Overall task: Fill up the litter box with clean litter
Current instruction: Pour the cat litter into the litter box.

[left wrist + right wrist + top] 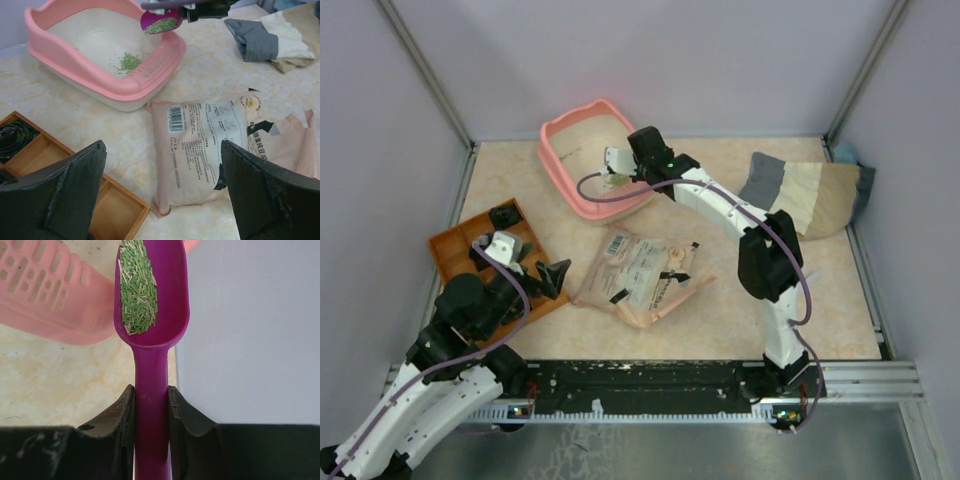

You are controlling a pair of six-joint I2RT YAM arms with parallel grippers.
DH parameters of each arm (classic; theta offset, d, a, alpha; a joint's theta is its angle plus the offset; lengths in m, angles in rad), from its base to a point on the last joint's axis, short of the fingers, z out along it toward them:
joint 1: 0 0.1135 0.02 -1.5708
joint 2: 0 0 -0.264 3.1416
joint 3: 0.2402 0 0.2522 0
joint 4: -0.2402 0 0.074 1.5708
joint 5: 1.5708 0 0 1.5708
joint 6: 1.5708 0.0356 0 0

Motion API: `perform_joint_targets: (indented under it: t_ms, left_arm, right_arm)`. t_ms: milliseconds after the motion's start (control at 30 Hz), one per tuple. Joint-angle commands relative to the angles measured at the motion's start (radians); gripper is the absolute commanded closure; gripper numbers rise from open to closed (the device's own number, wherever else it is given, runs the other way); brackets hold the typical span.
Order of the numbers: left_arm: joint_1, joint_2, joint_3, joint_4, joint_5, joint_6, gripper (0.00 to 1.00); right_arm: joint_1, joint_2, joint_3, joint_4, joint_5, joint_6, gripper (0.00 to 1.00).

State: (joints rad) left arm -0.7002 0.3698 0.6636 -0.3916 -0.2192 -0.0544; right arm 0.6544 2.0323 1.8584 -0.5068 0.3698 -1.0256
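Right tool (151, 400): closed narrow on the handle of the magenta scoop (150, 330), a finger pressed to each side; in the top view it hangs over the 4 o'clock part of the litter box (560, 170).
Left tool (165, 185): spread as wide as it goes and holding nothing, above the bench (720, 310) at about 8 o'clock.
Litter box: stands askew on the bench near 11 o'clock, seen from above.
Clean litter (137, 285): a green heap in the scoop's bowl; a smaller loose patch lies on the box floor close to the rim under the scoop.
Paper bag (640, 270): flat at mid-bench, at 6 o'clock from the box, its 3 o'clock end crumpled.
Orange tray (455, 245): at the bench's 9 o'clock edge, with black parts in some compartments.
Folded cloth (805, 190): grey and cream, at 2 o'clock.
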Motion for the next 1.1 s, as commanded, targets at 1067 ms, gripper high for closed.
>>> perform_joint_targets:
  t_ms: [1067]
  left_arm:
    - [0.007, -0.115, -0.008, 0.016, -0.189, -0.025, 0.0]
  right_arm:
    - [0.072, -0.219, -0.163, 0.154, 0.116, -0.121, 1.0]
